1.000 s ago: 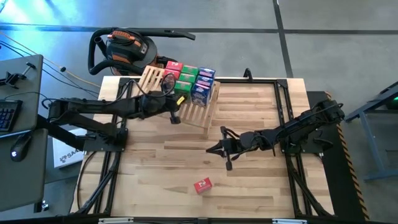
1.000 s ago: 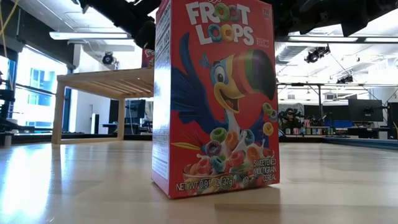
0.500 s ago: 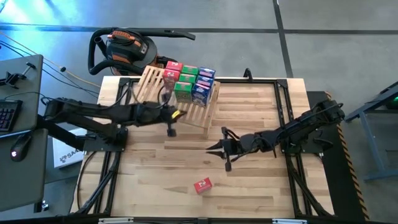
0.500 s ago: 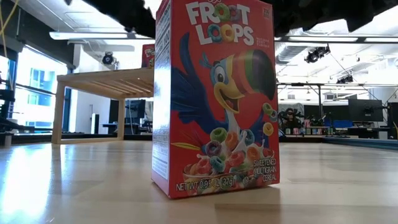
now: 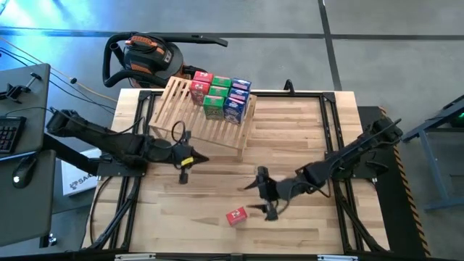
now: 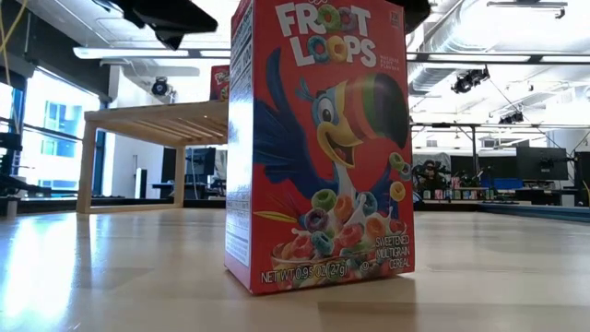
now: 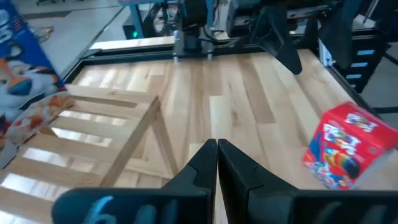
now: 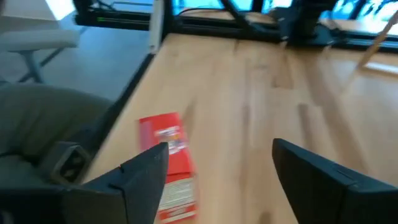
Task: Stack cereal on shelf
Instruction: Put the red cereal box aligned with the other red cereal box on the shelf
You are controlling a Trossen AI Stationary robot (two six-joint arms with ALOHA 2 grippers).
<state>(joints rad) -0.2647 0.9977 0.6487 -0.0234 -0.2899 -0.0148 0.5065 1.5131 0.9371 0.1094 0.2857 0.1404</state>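
Observation:
One red cereal box (image 5: 235, 215) stands upright on its base near the table's front edge, large in the low view (image 6: 323, 148). Several red, green and blue-and-white cereal boxes (image 5: 220, 95) stand on the far end of the slatted wooden shelf (image 5: 196, 119). My right gripper (image 5: 259, 199) hovers open just right of the lone red box (image 8: 166, 152), which shows beyond one finger and touches neither. My left gripper (image 5: 184, 162) is shut and empty, in front of the shelf's near edge (image 7: 99, 127).
A black frame (image 5: 330, 130) runs around the tabletop's edges. Bare wooden tabletop (image 5: 290, 130) lies between the shelf and the right arm. A vacuum cleaner (image 5: 145, 58) sits on the floor beyond the far left corner.
My left gripper has drawn back from over the shelf toward the table's near and left edges, staying shut. My right gripper has gone toward the near edge, closer to the lone red box, and has opened. The boxes have not moved.

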